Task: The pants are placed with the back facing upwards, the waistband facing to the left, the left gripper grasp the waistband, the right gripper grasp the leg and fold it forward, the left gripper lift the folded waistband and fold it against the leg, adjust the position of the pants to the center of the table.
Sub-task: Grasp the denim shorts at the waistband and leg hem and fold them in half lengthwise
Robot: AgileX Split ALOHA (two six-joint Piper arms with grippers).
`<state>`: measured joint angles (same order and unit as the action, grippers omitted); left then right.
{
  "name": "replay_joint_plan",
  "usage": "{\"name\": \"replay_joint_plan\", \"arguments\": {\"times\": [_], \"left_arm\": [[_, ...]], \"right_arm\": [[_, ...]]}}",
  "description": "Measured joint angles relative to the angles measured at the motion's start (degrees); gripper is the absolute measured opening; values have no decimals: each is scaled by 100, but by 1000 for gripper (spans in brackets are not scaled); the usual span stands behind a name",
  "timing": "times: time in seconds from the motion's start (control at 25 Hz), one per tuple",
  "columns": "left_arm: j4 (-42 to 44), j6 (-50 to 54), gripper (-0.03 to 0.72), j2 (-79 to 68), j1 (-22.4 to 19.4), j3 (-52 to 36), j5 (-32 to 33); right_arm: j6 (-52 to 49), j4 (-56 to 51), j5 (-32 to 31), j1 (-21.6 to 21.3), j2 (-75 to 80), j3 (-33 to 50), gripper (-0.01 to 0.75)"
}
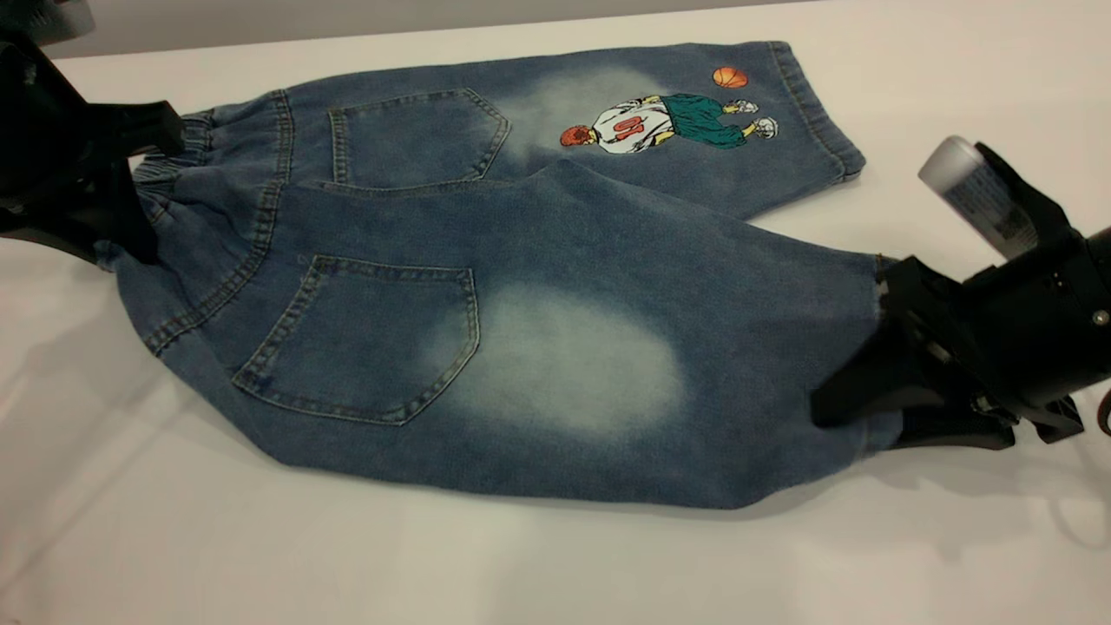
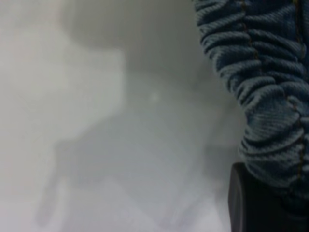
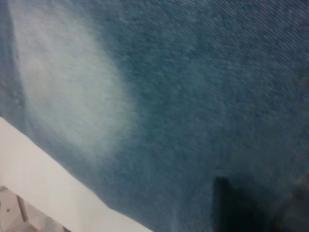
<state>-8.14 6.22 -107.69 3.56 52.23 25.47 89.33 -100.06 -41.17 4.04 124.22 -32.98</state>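
The blue denim pants (image 1: 486,286) lie back up on the white table (image 1: 521,564), waistband (image 1: 178,161) to the left. My left gripper (image 1: 147,187) is shut on the ruched waistband (image 2: 260,96), with one black finger (image 2: 251,205) under the cloth. My right gripper (image 1: 872,365) is shut on the hem end of the near leg (image 1: 660,347), the plain one with a pale oval. That leg is raised a little and overlaps the far leg (image 1: 746,148), which bears the basketball-player print. In the right wrist view the leg (image 3: 169,96) fills the frame above a dark finger (image 3: 231,208).
Bare white tabletop runs all round the pants, widest along the near side. The table's far edge (image 1: 434,30) passes just behind the far leg. A silver-grey labelled cylinder (image 1: 976,195) sits on the right gripper.
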Motion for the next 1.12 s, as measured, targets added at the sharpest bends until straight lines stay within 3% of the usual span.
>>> {"name": "replay_joint_plan", "arguments": {"times": [0.12,0.2,0.4,0.52,0.88,1.12], "left_arm": [[17,4,160,0,0,0,18],[30,4,160,56,0,0,36],[69,4,160,348,0,-6,333],[168,4,160,508,0,-55,540],[353,4,160,949,0,-112,1249],[359,30,160,1443,0,-812,1018]], "right_arm": [[-5,38,-16,0,0,6,47],[-36,32,-211,0,0,6,17],[-92,21,-623,0,-84,12,10],[-332,125,-539,0,-393,12,10],[-1883,1648,-111,-347,-1951,17,10],[-2947,2669,-32,-695,-2904,17,10]]}}
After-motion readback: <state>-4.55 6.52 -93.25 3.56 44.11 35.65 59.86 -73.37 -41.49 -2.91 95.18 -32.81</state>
